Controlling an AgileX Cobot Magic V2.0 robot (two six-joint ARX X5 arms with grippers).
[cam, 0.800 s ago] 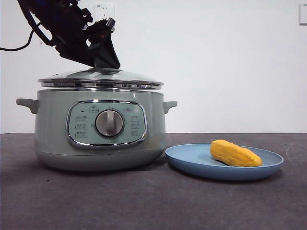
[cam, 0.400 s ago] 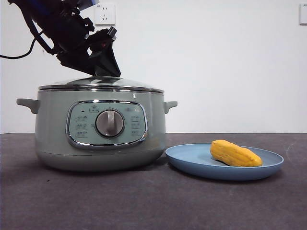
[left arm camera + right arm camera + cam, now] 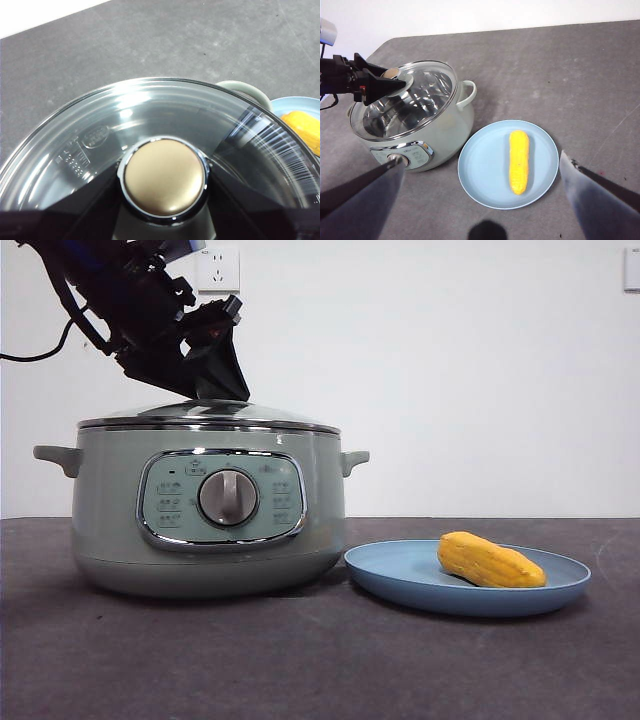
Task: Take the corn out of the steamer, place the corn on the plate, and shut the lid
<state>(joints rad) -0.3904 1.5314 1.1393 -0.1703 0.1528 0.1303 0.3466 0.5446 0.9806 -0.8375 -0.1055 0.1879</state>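
The glass lid sits level on the sage-green steamer. My left gripper reaches down from the upper left and is shut on the lid's knob, one black jaw on each side of it. The corn lies on its side on the light-blue plate, to the right of the steamer. In the right wrist view the corn lies across the middle of the plate. My right gripper hangs high above the plate, open and holding nothing.
A dark grey tabletop runs in front of the steamer and plate. A white wall stands behind, with a socket at the upper left. A steamer handle sticks out toward the plate.
The lid, held a little above the steamer's rim a second ago, has come down and now rests on it. The left gripper lowered with it. Corn and plate have not moved.
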